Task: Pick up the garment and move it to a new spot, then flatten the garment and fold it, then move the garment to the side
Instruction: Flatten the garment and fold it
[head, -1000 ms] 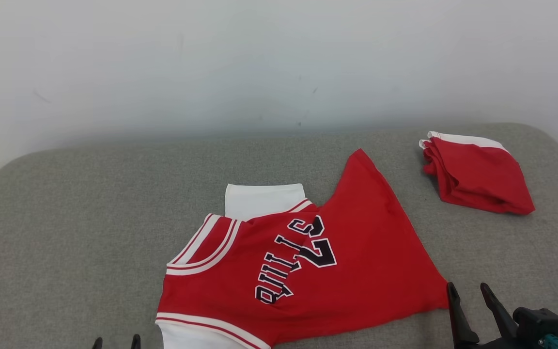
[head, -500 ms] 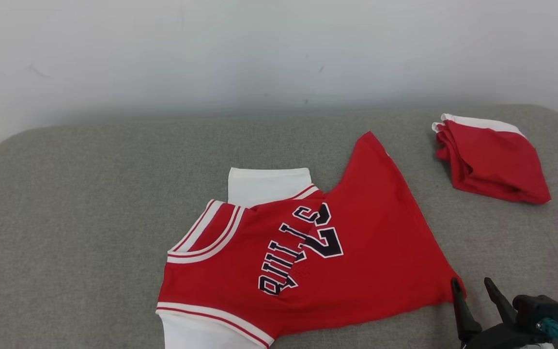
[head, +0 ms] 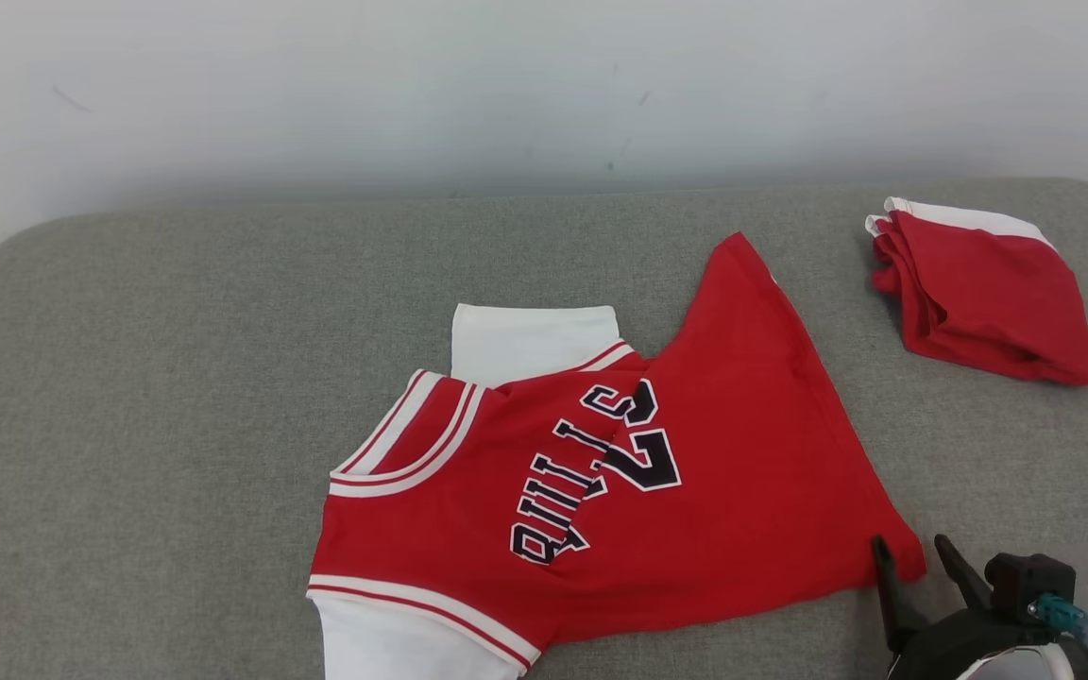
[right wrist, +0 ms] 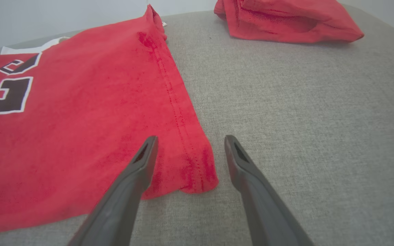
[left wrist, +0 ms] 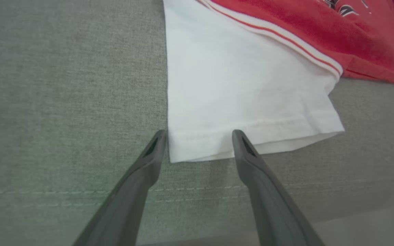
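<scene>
Your jersey (head: 695, 472) lies mostly flat, front up, mid-tabletop (head: 147, 425), toward the near edge. It's red with black lettering and a number, neck opening to your left, bottom hem to your right. One white sleeve (head: 530, 340) sticks out on the far side. The other white sleeve (left wrist: 245, 85) lies at the near edge.

Your left end effector (left wrist: 199, 134) is spread wide with nothing held. It sits low at the near sleeve's cuff: one finger is just off the sleeve's side edge over bare grey fabric, the other over the cuff hem. The cuff corner sits between the tips. Can't tell if either tip touches the cloth.

Your right end effector (head: 909, 543) is also wide and holds nothing. It's at the jersey's near right hem corner (right wrist: 197, 171). In the right wrist view one finger is over the red cloth, the other over bare tabletop, with the corner between them. Can't tell about contact there either.

A second red garment (head: 988, 302) with a white edge sits folded at the far right, well apart from the jersey. A pale wall (head: 506, 94) stands behind the tabletop.
</scene>
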